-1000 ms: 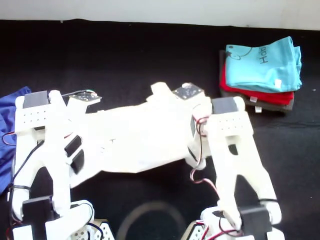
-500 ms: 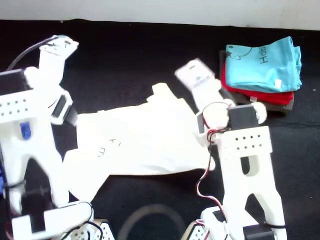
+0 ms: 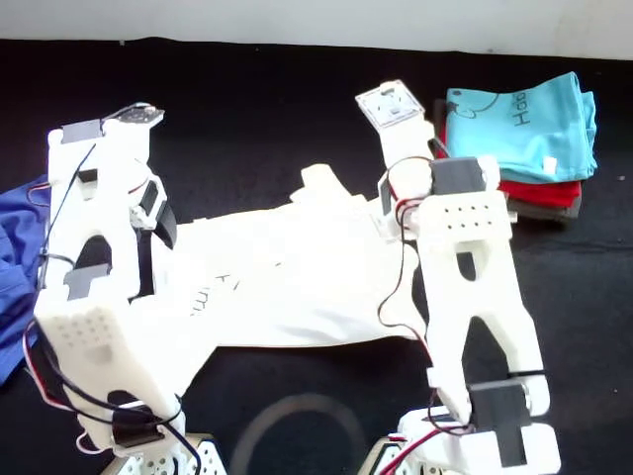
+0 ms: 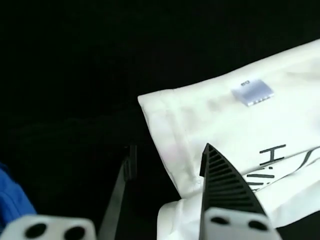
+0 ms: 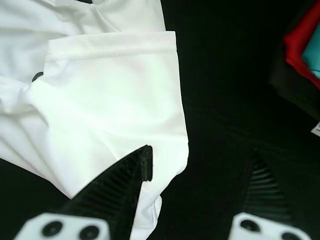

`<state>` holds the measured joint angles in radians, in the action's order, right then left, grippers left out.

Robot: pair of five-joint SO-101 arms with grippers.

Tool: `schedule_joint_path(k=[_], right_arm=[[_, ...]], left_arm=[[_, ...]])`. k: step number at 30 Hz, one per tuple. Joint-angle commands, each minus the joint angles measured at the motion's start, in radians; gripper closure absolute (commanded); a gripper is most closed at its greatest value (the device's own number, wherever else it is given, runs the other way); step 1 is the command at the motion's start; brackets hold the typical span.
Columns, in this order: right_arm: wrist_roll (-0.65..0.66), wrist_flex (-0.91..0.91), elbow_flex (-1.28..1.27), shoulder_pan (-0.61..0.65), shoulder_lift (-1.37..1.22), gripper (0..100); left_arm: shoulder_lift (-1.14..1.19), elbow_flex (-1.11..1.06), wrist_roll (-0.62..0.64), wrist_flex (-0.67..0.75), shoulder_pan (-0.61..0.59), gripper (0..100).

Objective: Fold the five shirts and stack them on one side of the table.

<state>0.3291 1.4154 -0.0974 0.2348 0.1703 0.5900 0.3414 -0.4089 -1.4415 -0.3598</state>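
Two grippers here, both spread open and both holding nothing. The left gripper (image 4: 165, 175) has its ribbed finger (image 4: 222, 185) over the edge of the white shirt (image 3: 287, 272), and its thin finger (image 4: 120, 175) is over the bare black table (image 3: 247, 109) just past that edge. So the shirt's hem corner sits right under the gap between the jaws. Can't tell from the wrist view whether the fingers actually touch the cloth or just hang above it. A bit further out from this gripper, on the shirt, there's a small grey label (image 4: 252, 91) and some black lettering (image 4: 280, 160).

The right gripper (image 5: 200, 167) is open really wide. One finger is over the white shirt's other end, where a stitched hem runs across, and the other finger is over plain table beside the cloth. Again, contact is hard to judge.

The white shirt itself lies spread out flat and a bit rumpled between the two grippers, with one end under each.

Off to the right gripper's outer side, near it but not touching, there's a stack of folded shirts. It has a teal shirt (image 3: 519, 124) on top, a red shirt (image 3: 514, 188) under that, and a dark shirt (image 3: 539, 210) at the bottom. On the left gripper's outer side, close beside it, a blue shirt (image 3: 15, 267) lies bunched at the table's edge.
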Motion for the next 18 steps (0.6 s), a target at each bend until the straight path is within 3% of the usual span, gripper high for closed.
schedule_joint_path(k=[1,12,14,17,18], right_arm=[[-0.005,-0.012,0.044,-0.012,-0.015,71.1],[-0.009,-0.076,0.042,-0.010,-0.110,71.1],[-0.011,-0.127,0.045,-0.012,-0.131,71.1],[-0.011,-0.222,0.048,-0.007,-0.179,71.2],[-0.012,-0.254,0.048,0.001,-0.203,71.2]], left_arm=[[0.048,0.096,0.005,0.000,-0.010,79],[0.245,0.275,0.066,-0.006,0.019,79],[0.265,0.278,0.066,-0.006,0.021,84],[0.269,0.277,0.068,-0.006,0.021,100],[0.266,0.277,0.068,-0.008,0.019,98]])
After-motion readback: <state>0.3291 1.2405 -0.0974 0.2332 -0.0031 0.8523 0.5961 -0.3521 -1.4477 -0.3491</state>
